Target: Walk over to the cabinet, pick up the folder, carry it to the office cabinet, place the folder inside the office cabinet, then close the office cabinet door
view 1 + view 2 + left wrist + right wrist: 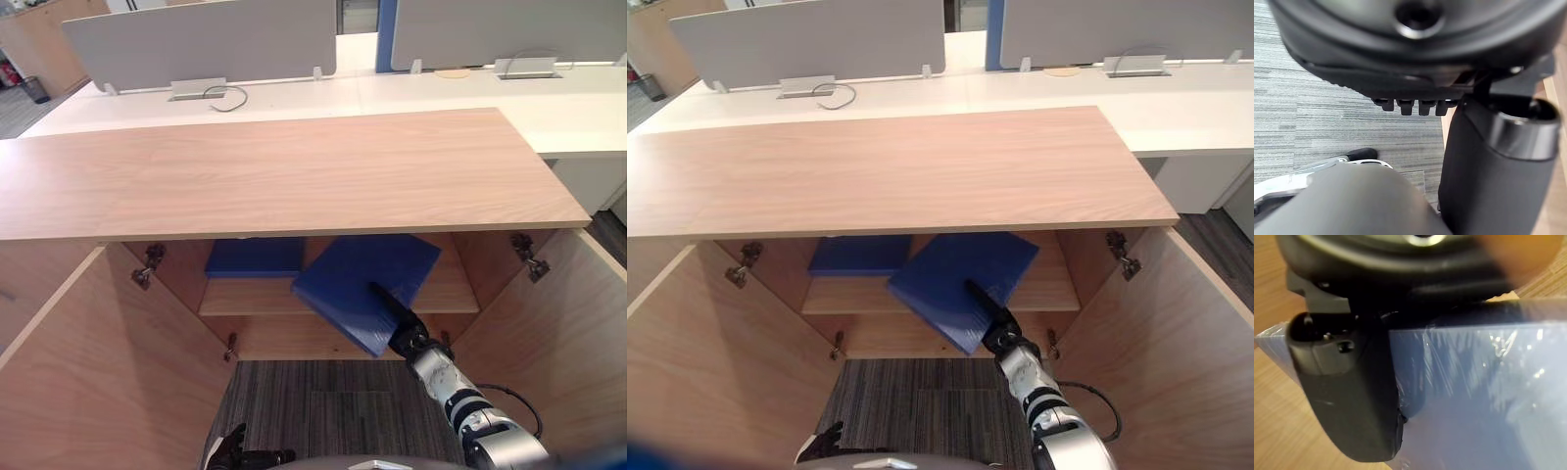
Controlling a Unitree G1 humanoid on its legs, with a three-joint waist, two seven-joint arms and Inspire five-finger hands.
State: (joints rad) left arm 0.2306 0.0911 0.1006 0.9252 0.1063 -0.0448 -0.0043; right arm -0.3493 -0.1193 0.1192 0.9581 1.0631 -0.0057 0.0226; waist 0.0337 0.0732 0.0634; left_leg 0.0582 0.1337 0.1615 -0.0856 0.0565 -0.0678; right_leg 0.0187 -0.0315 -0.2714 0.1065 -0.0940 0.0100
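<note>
Folder, blue and wrapped in clear film, lies tilted inside the open cabinet. Its far part rests on the shelf and its near corner juts out past the shelf's front edge toward the right robot hand.

The cabinet is wide and wooden, and its flat top spreads above and beyond that robot hand. The left door and the right door stand swung open to either side of the arm. Past the cabinet runs a white worktop with grey screens on it. Grey carpet lies below the arm.

A second folder, also blue, lies flat on the shelf, farther in and to the left of the right robot hand, just beside the held one.

The right robot hand pinches the folder's near edge. Its thumb presses on the top face, and its fingers pass beneath, out of sight. The left robot hand hangs low over the carpet, loosely relaxed and holding nothing.
</note>
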